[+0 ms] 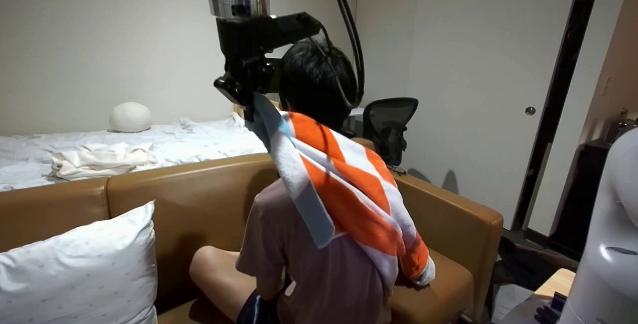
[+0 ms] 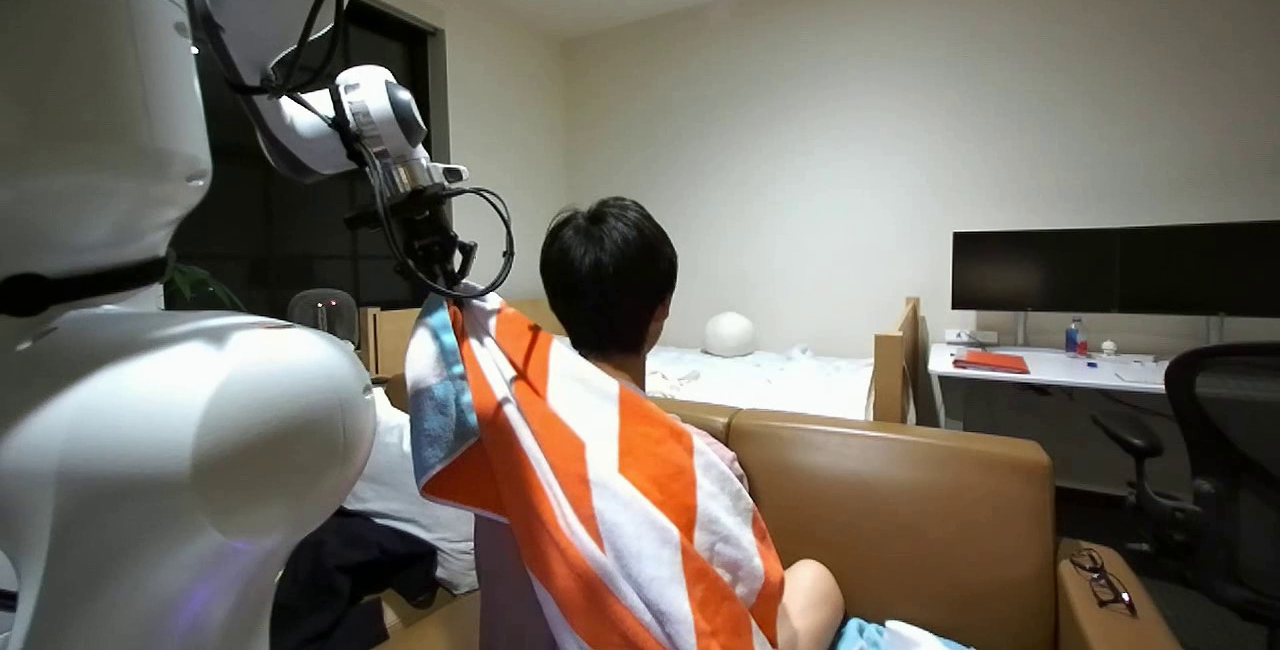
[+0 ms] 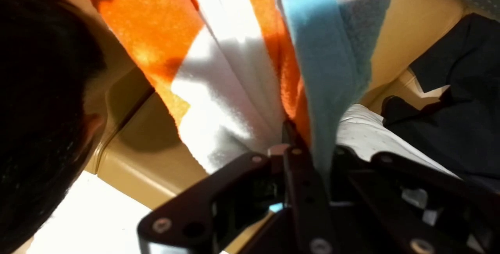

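My gripper (image 1: 250, 109) is shut on a corner of an orange and white striped towel (image 1: 344, 179) with light blue edging. In the wrist view the gripper (image 3: 312, 144) has the towel's blue edge (image 3: 332, 70) between its fingers; the fingertips are partly hidden by cloth. The towel (image 2: 610, 470) hangs from the gripper (image 2: 450, 280) and drapes over the back and one shoulder of a seated person (image 1: 324, 274) in a pinkish shirt. The gripper is beside the person's dark-haired head (image 2: 610, 275), which also shows close by in the wrist view (image 3: 39, 90). The person's face is hidden.
The person sits on a brown leather sofa (image 1: 199, 184). A white pillow (image 1: 89, 269) and dark clothing (image 2: 350, 575) lie on it. Glasses (image 2: 1103, 580) rest on its arm. Behind are a bed (image 1: 199, 142) with a white round object (image 1: 130, 117), a desk (image 2: 1060, 368) and an office chair (image 1: 389, 127).
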{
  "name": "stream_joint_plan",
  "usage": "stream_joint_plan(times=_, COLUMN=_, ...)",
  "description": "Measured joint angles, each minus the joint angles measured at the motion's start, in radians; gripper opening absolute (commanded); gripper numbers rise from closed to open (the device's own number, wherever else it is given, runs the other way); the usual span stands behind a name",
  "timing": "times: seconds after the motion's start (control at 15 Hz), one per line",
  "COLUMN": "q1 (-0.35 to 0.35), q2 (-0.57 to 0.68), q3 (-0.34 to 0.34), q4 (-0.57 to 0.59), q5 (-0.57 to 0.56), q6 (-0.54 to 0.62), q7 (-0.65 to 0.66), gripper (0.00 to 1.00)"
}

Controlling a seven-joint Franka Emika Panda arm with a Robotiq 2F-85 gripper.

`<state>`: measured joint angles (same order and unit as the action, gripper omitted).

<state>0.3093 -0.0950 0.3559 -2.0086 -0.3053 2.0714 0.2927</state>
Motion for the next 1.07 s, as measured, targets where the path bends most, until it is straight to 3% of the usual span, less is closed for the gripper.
stream_joint_plan(times=0.8, q1=-0.003, q2=0.023, q3=-0.014, q4=0.001, q5=0.000, q6=0.018, q7=-0.007, gripper=0.02)
stream_joint_plan(times=1.07, q1=0.003, q2=-0.037, q3=-0.004, q4=0.002, q5=0.000, q6=-0.049, q7=-0.007, gripper=0.02)
